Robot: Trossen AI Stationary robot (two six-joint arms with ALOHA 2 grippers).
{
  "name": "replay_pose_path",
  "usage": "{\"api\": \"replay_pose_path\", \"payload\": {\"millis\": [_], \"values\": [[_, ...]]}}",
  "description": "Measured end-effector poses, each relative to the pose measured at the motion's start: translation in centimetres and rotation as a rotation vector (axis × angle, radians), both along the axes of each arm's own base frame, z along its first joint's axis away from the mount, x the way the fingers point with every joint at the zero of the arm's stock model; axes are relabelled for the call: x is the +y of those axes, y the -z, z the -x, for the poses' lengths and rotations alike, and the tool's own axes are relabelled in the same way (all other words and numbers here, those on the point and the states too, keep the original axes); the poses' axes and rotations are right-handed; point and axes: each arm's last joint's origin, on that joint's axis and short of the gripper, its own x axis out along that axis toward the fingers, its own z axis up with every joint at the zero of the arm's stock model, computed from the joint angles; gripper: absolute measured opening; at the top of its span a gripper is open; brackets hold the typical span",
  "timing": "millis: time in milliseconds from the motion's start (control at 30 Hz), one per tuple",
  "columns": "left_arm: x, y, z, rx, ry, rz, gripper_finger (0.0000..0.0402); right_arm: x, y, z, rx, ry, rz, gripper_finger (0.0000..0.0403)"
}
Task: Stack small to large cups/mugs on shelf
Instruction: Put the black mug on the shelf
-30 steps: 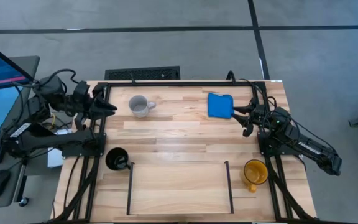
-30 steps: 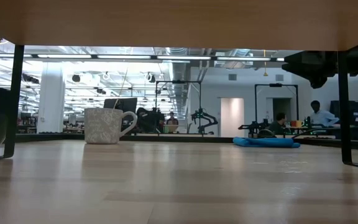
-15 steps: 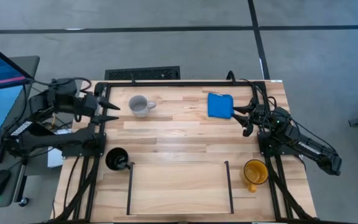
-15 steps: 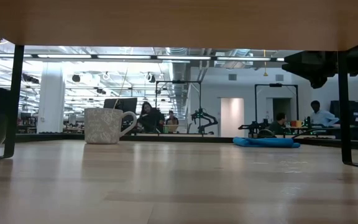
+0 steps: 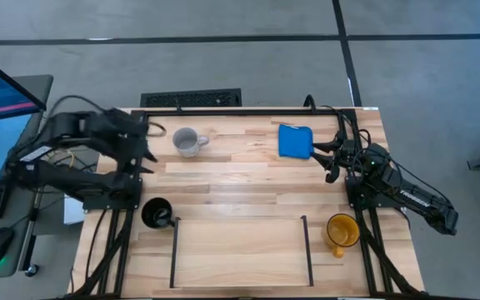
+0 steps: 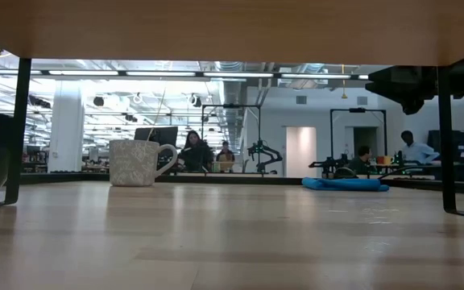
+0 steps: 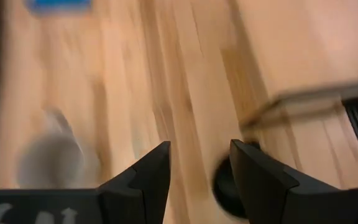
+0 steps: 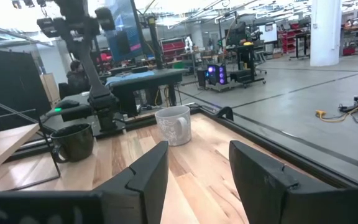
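Note:
A pale grey-white mug stands upright at the far left of the table. A small black mug stands just left of the shelf, and a yellow-orange mug just right of it. The shelf is a wood-plank area between two thin black bars. My left gripper is open and empty above the left edge, between the grey and black mugs. Its wrist view shows both mugs, the grey one and the black one, blurred. My right gripper is open and empty at the right, beside the blue cloth.
The blue cloth lies flat at the far right. The black metal frame runs along both table sides. The shelf's two bars stand upright in the low view. People show in the room beyond the table.
My left arm has swung its gripper from pointing level toward the grey mug to tipping down toward the table, and has come down lower. No mug has moved.

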Motion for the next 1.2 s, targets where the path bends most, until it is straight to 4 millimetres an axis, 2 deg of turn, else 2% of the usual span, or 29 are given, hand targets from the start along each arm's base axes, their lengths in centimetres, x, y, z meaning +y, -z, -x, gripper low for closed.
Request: {"api": "replay_pose_path", "payload": {"millis": [133,333,733,933,1200], "values": [[-0.7,1.2,-1.3,0.171,0.007,0.024,0.0158,0.0,0.0,0.0,0.0,0.0,0.0,0.0192],[-1.9,2.8,-3.6,0.281,0.027,0.049,0.0158,-0.1,0.0,0.0,-0.001,0.048,-0.002,0.0191],[-3.2,5.3,-7.9,0.497,-0.13,0.157,0.0158,-0.2,0.0,0.1,0.002,0.074,-0.006,0.0192],[-3.4,6.4,-9.0,0.601,-0.122,0.208,0.0158,-0.2,0.1,0.1,0.003,0.074,-0.007,0.0193],[-3.4,7.2,-9.9,0.64,-0.145,0.185,0.0158,-0.2,0.1,0.1,0.006,0.074,-0.008,0.0192]]}}
